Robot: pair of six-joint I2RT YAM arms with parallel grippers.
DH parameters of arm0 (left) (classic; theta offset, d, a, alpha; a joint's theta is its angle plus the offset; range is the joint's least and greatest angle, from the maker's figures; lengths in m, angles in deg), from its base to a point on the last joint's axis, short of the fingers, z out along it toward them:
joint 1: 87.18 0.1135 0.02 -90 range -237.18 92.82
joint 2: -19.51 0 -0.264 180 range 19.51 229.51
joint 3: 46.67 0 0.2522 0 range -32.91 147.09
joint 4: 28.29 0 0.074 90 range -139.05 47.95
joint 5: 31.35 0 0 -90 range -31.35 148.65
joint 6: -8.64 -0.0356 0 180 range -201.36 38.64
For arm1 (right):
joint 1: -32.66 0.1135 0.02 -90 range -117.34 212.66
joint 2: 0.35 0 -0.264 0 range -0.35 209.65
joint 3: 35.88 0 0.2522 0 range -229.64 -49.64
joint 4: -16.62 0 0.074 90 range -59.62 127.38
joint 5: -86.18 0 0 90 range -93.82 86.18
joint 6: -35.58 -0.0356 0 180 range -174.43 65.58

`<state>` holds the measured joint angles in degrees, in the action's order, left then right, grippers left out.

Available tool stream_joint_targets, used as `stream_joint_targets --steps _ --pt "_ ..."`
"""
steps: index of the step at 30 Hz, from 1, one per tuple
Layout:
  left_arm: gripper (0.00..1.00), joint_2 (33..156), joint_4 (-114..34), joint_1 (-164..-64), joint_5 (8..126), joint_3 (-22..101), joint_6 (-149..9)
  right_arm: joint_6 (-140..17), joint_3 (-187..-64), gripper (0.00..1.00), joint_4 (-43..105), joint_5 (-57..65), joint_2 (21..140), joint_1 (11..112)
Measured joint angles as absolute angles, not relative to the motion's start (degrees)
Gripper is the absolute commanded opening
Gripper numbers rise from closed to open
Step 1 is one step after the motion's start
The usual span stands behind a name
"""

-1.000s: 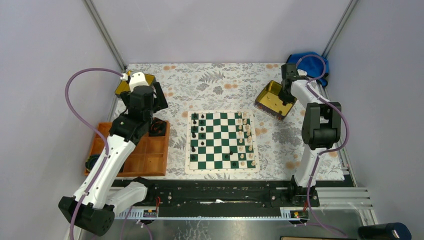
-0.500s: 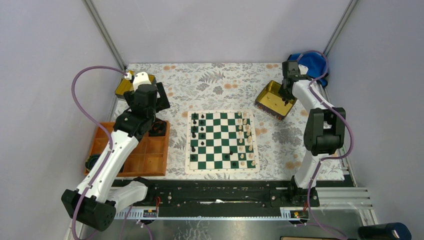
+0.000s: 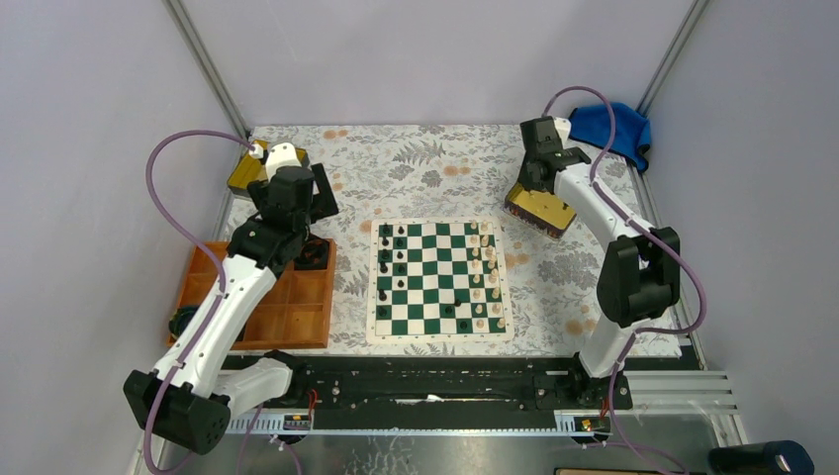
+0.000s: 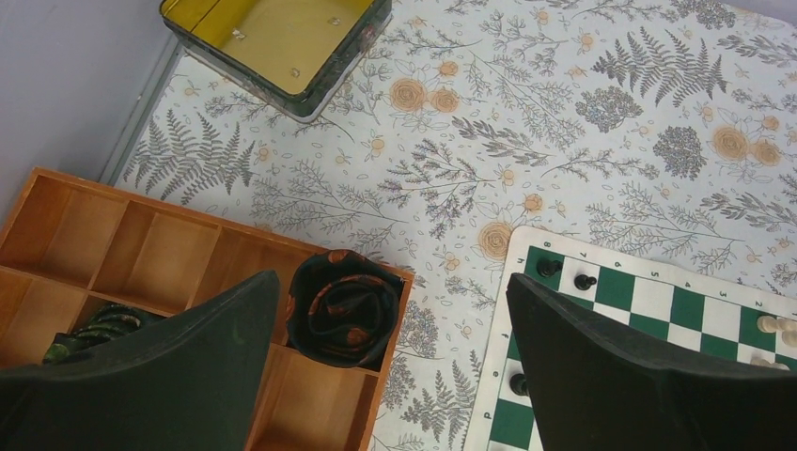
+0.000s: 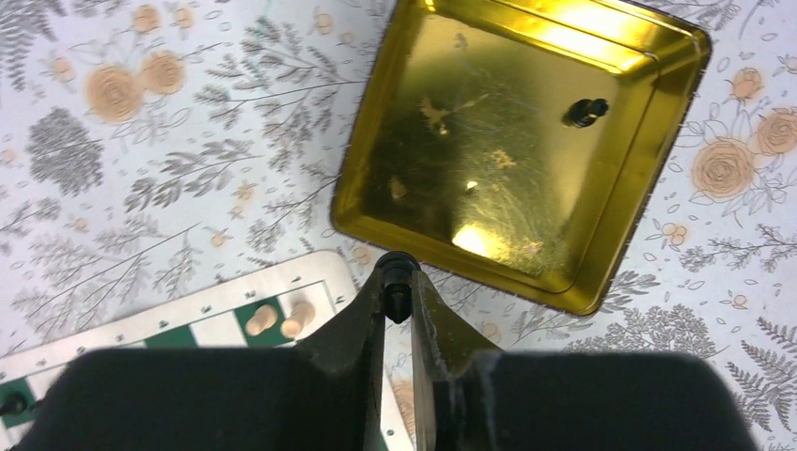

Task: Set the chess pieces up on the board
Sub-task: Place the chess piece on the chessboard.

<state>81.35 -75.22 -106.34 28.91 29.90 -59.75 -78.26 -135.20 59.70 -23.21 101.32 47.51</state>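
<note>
The green-and-white board (image 3: 440,338) lies mid-table. Black chess pieces (image 3: 385,267) stand along its left columns, with a few lower down mid-board, and cream ones (image 3: 482,277) along its right. My right gripper (image 3: 527,186) hovers over the near-left edge of a gold tin (image 5: 489,141), beside the board's far right corner (image 5: 310,272). It is shut on a small black chess piece (image 5: 397,282), pinched at the fingertips. Another black piece (image 5: 585,112) lies in that tin. My left gripper (image 4: 395,310) hangs wide open and empty above the cloth between the wooden tray and the board's left edge (image 4: 522,246).
The orange wooden tray (image 3: 287,317) sits at the left, a rolled dark cloth (image 4: 343,308) in one compartment. A second gold tin (image 4: 273,38) stands at the far left corner. A blue cloth (image 3: 608,124) lies at the far right. The table has a floral cover.
My right gripper has swung left from the tin's far right side to its near-left edge, carrying the black piece. The left arm has shifted slightly, still open.
</note>
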Motion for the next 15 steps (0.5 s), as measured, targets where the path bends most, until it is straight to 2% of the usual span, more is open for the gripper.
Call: stream_joint_targets --steps 15 --pt "0.99 81.3 -75.3 -106.3 30.2 28.4 -58.7 -78.2 -135.2 0.00 60.6 -22.7 99.1 60.2"
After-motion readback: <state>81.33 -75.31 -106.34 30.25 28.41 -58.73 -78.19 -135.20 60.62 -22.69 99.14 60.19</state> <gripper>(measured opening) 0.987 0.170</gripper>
